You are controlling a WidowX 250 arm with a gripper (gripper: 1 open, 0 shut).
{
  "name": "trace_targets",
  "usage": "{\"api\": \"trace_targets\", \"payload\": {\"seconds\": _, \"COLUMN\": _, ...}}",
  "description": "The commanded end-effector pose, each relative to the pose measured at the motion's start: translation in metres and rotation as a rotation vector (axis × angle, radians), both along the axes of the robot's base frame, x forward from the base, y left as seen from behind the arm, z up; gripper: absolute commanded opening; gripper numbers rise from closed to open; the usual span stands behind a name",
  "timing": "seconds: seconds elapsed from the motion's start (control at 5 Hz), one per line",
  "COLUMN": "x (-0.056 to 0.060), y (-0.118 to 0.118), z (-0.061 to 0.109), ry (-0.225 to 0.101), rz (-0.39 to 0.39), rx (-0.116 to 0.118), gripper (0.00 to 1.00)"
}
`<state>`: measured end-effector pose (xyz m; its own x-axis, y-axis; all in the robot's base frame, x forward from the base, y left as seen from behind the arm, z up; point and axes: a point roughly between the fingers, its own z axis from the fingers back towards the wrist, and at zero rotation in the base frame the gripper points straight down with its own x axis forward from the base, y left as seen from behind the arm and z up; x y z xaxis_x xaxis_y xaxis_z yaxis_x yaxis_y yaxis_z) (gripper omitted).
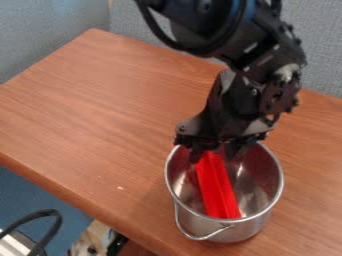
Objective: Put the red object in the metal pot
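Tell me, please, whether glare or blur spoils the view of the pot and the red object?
Camera view: soft overall, low resolution; the metal pot shows bright reflections on its inner wall, yet the red object inside reads clearly; the gripper is dark, its jaws indistinct.

A brown wooden table carries the metal pot.

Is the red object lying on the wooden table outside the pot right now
No, the red object stands slanted inside the metal pot, with the gripper just above the pot's rim.
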<state>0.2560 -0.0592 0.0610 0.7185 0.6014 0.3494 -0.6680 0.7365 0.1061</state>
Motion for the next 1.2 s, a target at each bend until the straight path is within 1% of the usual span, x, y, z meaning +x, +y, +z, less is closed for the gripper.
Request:
{"api": "trace_targets", "payload": {"seconds": 0.0, "x": 0.002, "y": 0.006, "z": 0.011, "ry": -0.037, "rz": 0.029, "rx": -0.016, "gripper": 0.0}}
{"api": "trace_targets", "payload": {"seconds": 0.2, "x": 0.0, "y": 0.01, "z": 0.001, "ry": -0.023, "rz": 0.054, "rx": -0.004, "gripper": 0.0}}
{"api": "trace_targets", "payload": {"seconds": 0.4, "x": -0.001, "y": 0.026, "z": 0.0, "ry": -0.002, "rz": 0.046, "rx": 0.015, "gripper": 0.0}}
{"api": "trace_targets", "payload": {"seconds": 0.6, "x": -0.003, "y": 0.044, "z": -0.003, "ry": 0.006, "rz": 0.044, "rx": 0.018, "gripper": 0.0}}
{"api": "trace_targets", "payload": {"seconds": 0.8, "x": -0.004, "y": 0.044, "z": -0.006, "ry": 0.025, "rz": 0.018, "rx": 0.022, "gripper": 0.0}}
{"api": "trace_targets", "payload": {"seconds": 1.0, "x": -0.007, "y": 0.039, "z": -0.002, "ry": 0.035, "rz": -0.029, "rx": 0.015, "gripper": 0.0}}
